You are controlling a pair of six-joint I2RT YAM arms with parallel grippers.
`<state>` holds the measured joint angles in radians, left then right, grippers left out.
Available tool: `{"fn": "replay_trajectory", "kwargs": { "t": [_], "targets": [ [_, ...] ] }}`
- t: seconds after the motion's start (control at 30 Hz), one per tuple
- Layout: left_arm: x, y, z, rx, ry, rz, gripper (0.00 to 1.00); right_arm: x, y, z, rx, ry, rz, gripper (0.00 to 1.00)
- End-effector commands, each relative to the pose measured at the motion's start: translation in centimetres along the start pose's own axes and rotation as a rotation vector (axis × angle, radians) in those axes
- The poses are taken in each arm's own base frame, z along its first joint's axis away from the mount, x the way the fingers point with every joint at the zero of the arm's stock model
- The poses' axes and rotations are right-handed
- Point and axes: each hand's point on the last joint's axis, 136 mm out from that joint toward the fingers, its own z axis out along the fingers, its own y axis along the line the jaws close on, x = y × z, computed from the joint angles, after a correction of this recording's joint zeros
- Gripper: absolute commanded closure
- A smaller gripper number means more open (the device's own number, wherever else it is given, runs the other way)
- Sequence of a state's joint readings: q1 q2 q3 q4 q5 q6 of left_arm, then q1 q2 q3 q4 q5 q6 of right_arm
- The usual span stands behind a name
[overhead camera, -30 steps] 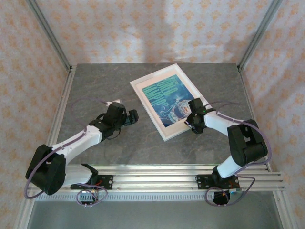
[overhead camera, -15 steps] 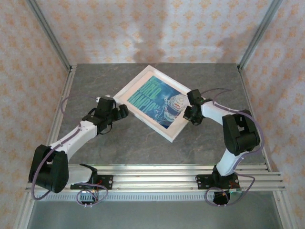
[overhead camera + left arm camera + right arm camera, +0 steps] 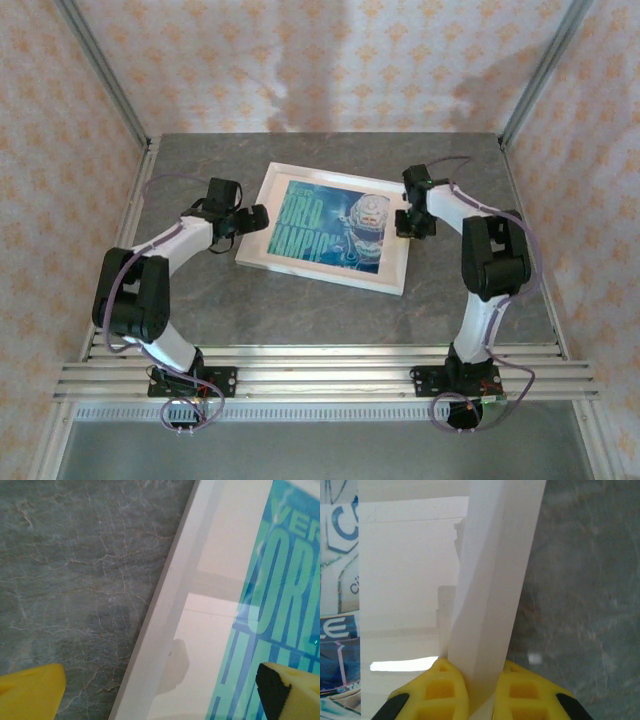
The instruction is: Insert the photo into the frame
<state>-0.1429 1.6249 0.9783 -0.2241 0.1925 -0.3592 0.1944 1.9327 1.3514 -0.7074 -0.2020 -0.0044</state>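
- Lying flat near the middle of the table (image 3: pixel 300 320), the photo (image 3: pixel 330 228) sits inside the borders of the frame (image 3: pixel 318 275), teal face up. A pale margin separates the print from the white border.
- In the overhead view, the long axis of frame and photo runs roughly from 9 o'clock to 3 o'clock. It is turned slightly clockwise, so the 3 o'clock end sits a little nearer the arm bases.
- At 3 o'clock from the photo's centre, the right gripper (image 3: pixel 408 222) is on the frame's short side. In its wrist view the yellow fingers (image 3: pixel 440 690) are pinched narrow on either face of the white border, so it is holding the frame.
- At 9 o'clock from the photo's centre, the left gripper (image 3: pixel 255 218) is at the opposite short side. Its jaws are spread wide and hold nothing. In its wrist view one fingertip (image 3: pixel 30 690) is over bare table and the other is over the print, with the border running up between them.
- Both arms are about equally close to the frame, one at each end of its long axis, and only the right has a hold.
- My judgement is that the next move depends on that straddle. The left short border already lies between the open jaws, so closing them would grip it without any sideways reach.
- A pull at either end would act along the 9-to-3 line, and an uneven pull would swing the frame about the right-hand pinch.
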Motion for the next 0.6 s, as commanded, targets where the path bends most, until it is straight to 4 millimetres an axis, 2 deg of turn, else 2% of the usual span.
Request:
{"fn": "replay_trajectory", "kwargs": {
  "t": [0.0, 0.13, 0.3, 0.57],
  "targets": [
    [-0.6, -0.9, 0.5, 0.027, 0.021, 0.045, 0.04, -1.8, -0.3, -0.5, 0.039, 0.001, -0.146, 0.96],
    [-0.6, -0.9, 1.6, 0.017, 0.057, 0.054, 0.10, -3.5, -0.3, 0.1, 0.027, 0.022, -0.194, 0.96],
    [-0.7, -0.7, 2.2, -0.003, 0.066, 0.067, 0.17, -4.7, -0.5, 0.7, 0.021, 0.026, -0.245, 0.96],
    [0.8, -0.6, 3.1, 0.007, 0.122, 0.041, 0.22, -6.5, -0.1, 1.7, 0.012, 0.021, -0.252, 0.92]
  ]
}}
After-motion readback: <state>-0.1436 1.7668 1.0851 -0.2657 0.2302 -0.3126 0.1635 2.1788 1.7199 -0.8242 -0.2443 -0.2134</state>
